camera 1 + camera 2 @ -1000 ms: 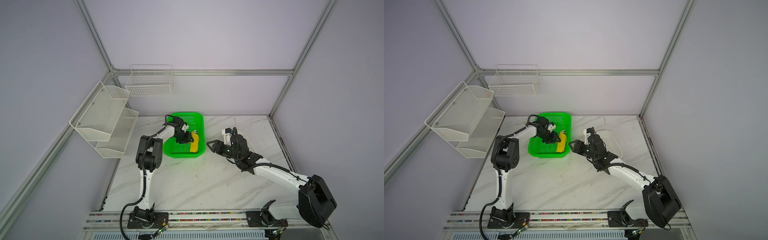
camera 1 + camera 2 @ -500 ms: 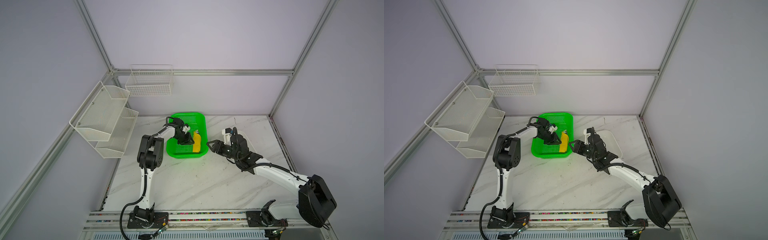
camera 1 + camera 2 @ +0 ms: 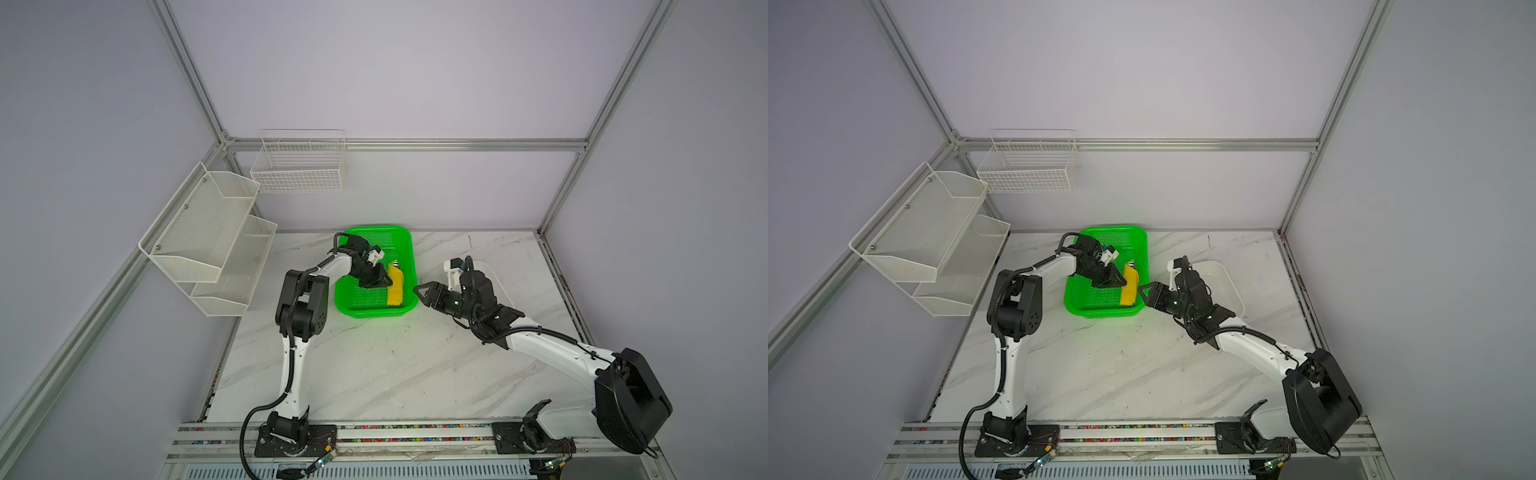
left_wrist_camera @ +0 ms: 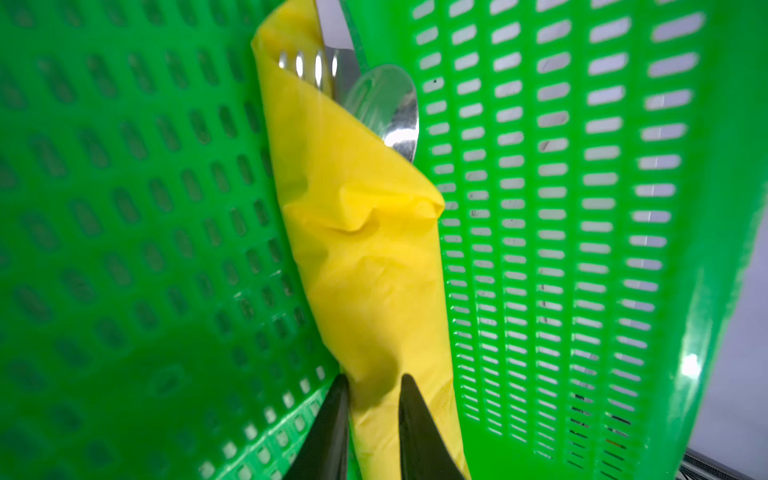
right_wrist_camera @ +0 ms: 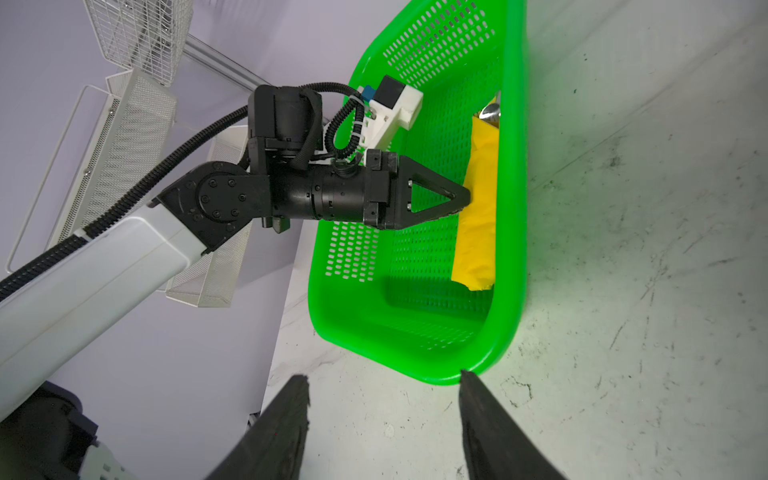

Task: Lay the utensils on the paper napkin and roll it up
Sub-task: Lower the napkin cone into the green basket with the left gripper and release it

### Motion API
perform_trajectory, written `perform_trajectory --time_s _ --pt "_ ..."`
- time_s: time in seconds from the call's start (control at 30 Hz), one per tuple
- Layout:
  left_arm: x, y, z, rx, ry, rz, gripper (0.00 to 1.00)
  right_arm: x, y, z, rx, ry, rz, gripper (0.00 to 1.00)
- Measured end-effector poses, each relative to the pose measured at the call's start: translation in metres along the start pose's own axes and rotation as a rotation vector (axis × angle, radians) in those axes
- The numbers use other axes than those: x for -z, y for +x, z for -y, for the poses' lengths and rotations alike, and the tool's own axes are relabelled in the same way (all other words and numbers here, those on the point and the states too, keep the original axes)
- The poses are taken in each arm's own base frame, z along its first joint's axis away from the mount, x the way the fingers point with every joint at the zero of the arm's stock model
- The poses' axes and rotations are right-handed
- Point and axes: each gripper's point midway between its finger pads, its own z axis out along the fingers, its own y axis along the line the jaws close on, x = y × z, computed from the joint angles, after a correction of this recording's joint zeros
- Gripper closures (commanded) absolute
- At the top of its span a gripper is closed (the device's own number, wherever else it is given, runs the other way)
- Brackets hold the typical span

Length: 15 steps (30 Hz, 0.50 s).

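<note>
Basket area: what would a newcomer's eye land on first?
The bright green basket at the back of the table, holding the yellow paper napkin rolled up along its right wall. In the left wrist view a fork and spoon poke from the roll while the left gripper pinches it; the right gripper hovers open beside the basket.

Plain bright yellow for the paper napkin (image 4: 365,257), shiny silver for the utensils (image 4: 390,108), vivid green pierced with rows of small slots for the basket (image 4: 561,208). Matte black for the left gripper (image 4: 374,380) and right gripper (image 5: 384,378), white with black joints for the left arm (image 3: 291,374) and right arm (image 3: 552,351). White marble veined in grey for the table (image 3: 374,365), white fine mesh for the wall racks (image 3: 208,237), white open grid for the wire basket (image 3: 299,166), pale lilac for the walls (image 3: 415,83).
</note>
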Motion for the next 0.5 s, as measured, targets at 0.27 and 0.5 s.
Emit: perform_trajectory --time_s 0.27,0.5 --pt "-0.001 0.0 0.006 -0.004 0.035 -0.003 0.77 -0.01 0.008 0.017 -0.026 0.045 -0.021 0.4" --pt "-0.002 0.002 0.005 0.002 0.039 -0.011 0.76 -0.01 0.008 0.017 -0.026 0.047 -0.022 0.4"
